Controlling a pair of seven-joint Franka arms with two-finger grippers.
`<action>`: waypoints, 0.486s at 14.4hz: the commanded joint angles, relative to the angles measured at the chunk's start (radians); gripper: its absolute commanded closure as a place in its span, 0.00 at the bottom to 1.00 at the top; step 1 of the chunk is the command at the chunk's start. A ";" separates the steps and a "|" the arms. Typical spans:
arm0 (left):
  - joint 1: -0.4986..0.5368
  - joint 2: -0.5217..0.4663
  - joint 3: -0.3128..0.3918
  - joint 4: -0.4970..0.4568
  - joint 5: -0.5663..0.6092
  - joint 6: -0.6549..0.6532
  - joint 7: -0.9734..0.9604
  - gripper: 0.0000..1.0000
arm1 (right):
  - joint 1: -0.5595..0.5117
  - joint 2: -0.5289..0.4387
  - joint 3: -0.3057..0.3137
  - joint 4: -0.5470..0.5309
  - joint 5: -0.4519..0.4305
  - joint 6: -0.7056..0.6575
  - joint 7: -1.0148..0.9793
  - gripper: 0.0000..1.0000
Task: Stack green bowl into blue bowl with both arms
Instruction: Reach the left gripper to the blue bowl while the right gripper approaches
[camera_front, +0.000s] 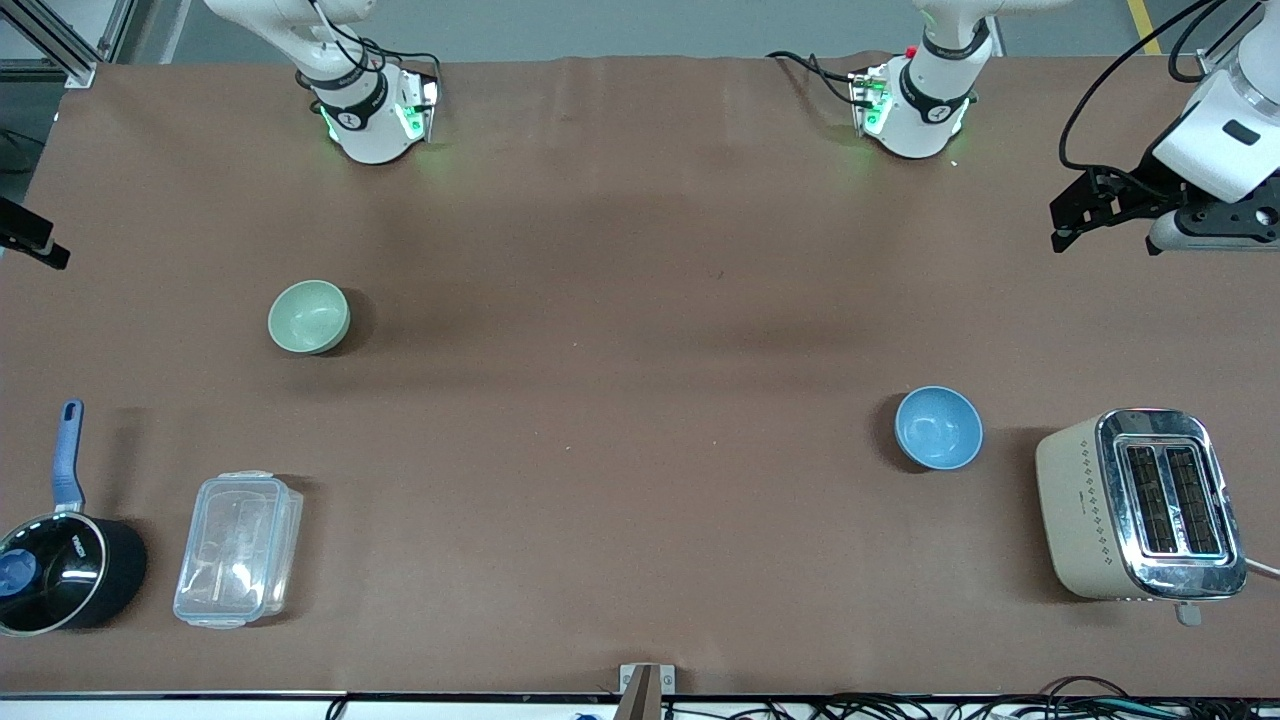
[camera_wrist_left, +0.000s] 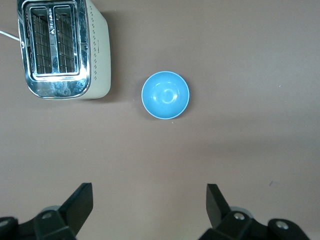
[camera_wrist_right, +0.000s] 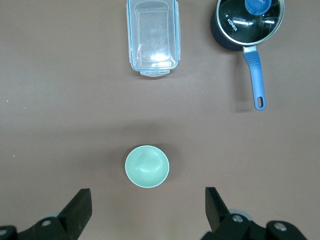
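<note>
The green bowl (camera_front: 309, 316) stands upright and empty toward the right arm's end of the table. The blue bowl (camera_front: 938, 428) stands upright and empty toward the left arm's end, nearer the front camera, beside the toaster. My left gripper (camera_wrist_left: 150, 192) is open and empty, high over the table, apart from the blue bowl (camera_wrist_left: 165, 95); it also shows at the front view's edge (camera_front: 1085, 215). My right gripper (camera_wrist_right: 148, 196) is open and empty, high over the table, with the green bowl (camera_wrist_right: 147, 166) just ahead of its fingertips.
A beige and chrome toaster (camera_front: 1140, 505) stands beside the blue bowl. A black saucepan with a blue handle (camera_front: 60, 565) and a clear plastic box (camera_front: 238, 550) sit near the front edge at the right arm's end. A brown cloth (camera_front: 640, 400) covers the table.
</note>
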 joint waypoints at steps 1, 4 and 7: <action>0.005 0.009 -0.005 0.024 0.020 -0.028 0.002 0.00 | -0.005 0.012 0.008 0.013 -0.018 0.000 0.008 0.00; 0.005 0.037 -0.002 0.045 0.021 -0.029 -0.001 0.00 | -0.005 0.012 0.008 0.013 -0.018 0.009 0.008 0.00; 0.005 0.117 -0.002 0.030 0.023 -0.023 0.002 0.00 | -0.003 0.012 0.008 0.011 -0.018 0.009 0.009 0.00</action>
